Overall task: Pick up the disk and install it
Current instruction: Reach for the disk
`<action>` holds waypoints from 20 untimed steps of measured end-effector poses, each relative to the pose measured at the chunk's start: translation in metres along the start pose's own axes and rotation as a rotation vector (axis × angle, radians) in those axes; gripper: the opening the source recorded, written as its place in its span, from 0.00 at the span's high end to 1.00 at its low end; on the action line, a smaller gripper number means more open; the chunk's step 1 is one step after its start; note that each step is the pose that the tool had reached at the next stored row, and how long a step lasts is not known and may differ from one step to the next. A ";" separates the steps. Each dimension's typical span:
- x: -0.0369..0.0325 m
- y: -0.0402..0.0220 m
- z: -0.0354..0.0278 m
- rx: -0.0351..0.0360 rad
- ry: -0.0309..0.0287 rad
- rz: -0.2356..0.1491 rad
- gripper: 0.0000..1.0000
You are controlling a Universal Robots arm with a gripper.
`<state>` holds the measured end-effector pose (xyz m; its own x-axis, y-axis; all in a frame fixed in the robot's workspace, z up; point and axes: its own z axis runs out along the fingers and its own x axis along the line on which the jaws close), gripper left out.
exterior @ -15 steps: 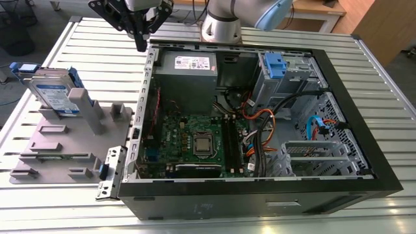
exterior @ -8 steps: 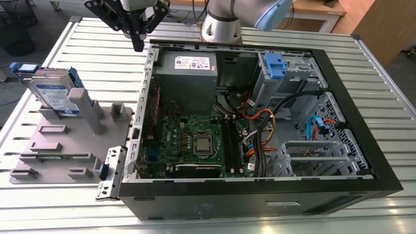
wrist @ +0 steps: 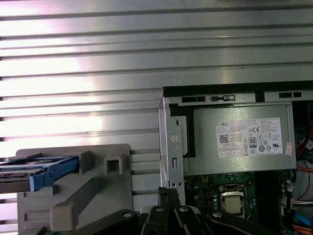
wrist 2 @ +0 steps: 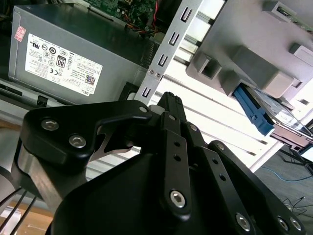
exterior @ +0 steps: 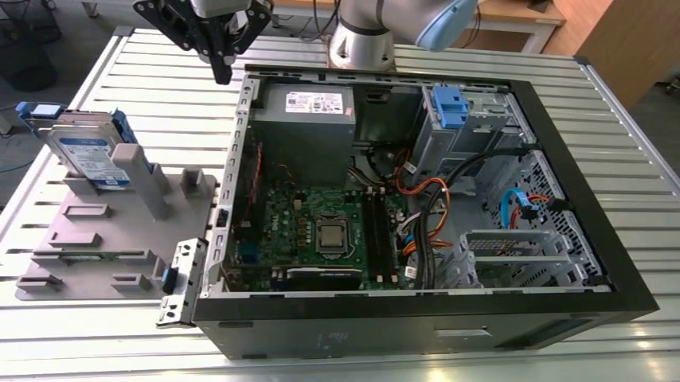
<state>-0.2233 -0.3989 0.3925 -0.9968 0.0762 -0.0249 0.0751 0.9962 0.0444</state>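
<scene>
Nearest, my tool [wrist 2: 168,99] hung closed and empty by the computer case's [exterior: 425,334] corner; I saw the disk [exterior: 91,151] propped in its stand [exterior: 95,239] at the desk's [exterior: 595,87] edge.

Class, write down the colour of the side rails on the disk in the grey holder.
Blue. The rails on the disk show best in the second wrist view.

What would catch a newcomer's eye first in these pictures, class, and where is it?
The open computer case sits in the middle of the exterior view, its motherboard bare. The disk stands in a grey holder at the exterior view's left. The gripper hangs shut and empty above the case's top-left corner in that view.
</scene>
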 end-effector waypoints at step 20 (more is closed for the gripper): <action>0.0242 -0.0018 -0.0002 0.0000 -0.0001 0.000 0.89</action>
<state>-0.2475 -0.3989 0.3920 -0.9968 0.0758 -0.0251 0.0747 0.9962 0.0444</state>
